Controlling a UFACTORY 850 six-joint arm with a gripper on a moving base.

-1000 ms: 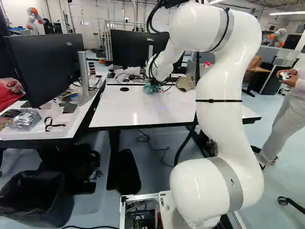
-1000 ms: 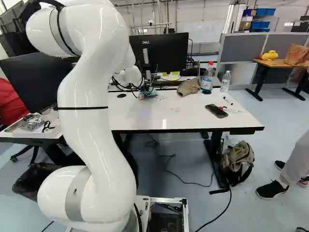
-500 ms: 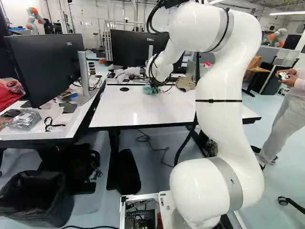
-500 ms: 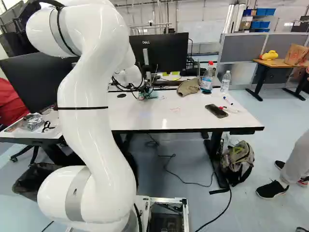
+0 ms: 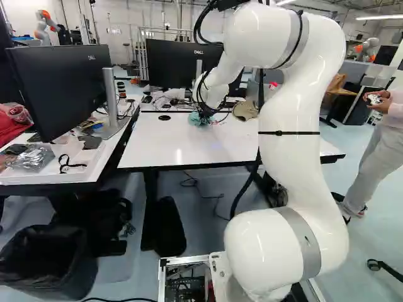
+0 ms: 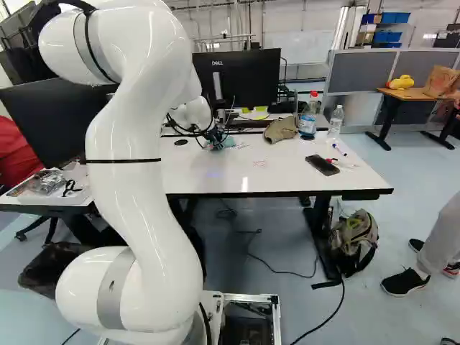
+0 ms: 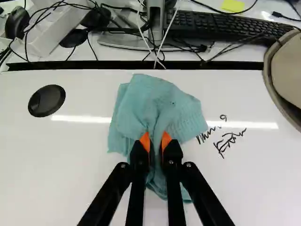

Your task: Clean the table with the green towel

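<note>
The gripper (image 6: 215,136) is positioned near the far edge of the surface (image 6: 287,176), left of centre in the right base view. In the wrist view, a fold of the green towel (image 7: 160,103) is pinched between the orange pads (image 7: 145,141) of the gripper (image 7: 155,141). The towel is bunched at the fingertips and spread ahead of and beneath them on the surface. Black handwritten marks (image 7: 228,141) are located just beside the towel. A round black disc (image 7: 46,100) is located on the towel's opposite side, apart from it.

Farther out, in the upper centre of the right base view, a beige cap (image 6: 280,129) is seen on the surface. To its right, a red-capped bottle (image 6: 307,123) and a smaller clear bottle (image 6: 336,121) are stood upright. Faint reddish marks (image 6: 260,163) are visible nearer the front edge; a phone (image 6: 322,165) is laid to their right. Beyond the far edge, a keyboard (image 7: 221,26) is placed beside a monitor stand (image 7: 156,14).
</note>
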